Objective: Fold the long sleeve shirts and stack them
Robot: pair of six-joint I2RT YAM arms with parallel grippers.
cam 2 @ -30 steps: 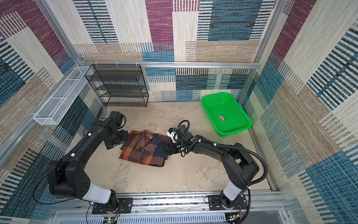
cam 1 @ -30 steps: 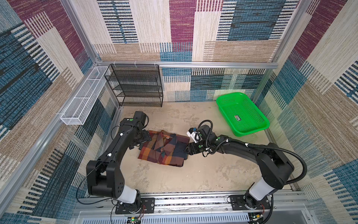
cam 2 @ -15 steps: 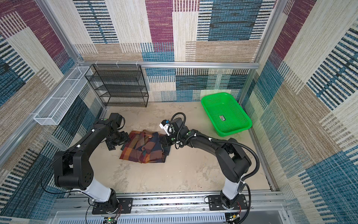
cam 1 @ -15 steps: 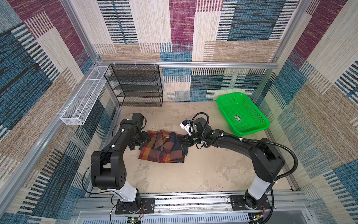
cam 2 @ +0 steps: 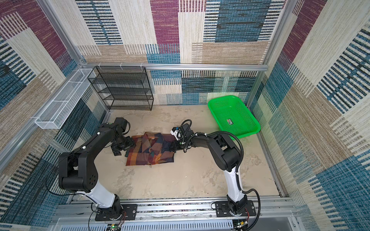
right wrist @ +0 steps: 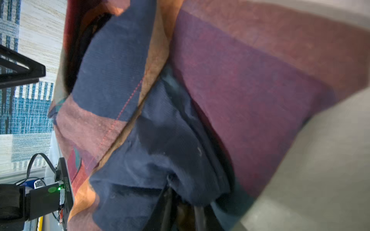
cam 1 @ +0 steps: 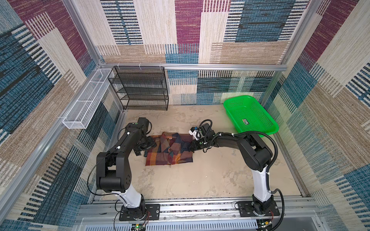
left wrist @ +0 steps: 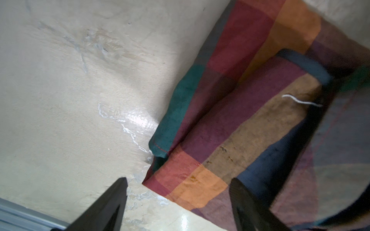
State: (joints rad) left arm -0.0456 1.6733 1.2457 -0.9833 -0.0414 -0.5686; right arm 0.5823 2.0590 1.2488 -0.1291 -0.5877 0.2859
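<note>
Desk centre: folded plaid shirt. Left pincer, jaws apart, at its left edge; right pincer at its right edge, jaws nearly closed. Green basket: far right corner.

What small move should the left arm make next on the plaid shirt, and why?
Probably lower the left end effector a little and close it on the corner of the plaid shirt. Its jaws stand open, the folded corner lies between them, and it holds nothing. The right end effector is at the opposite edge.
</note>
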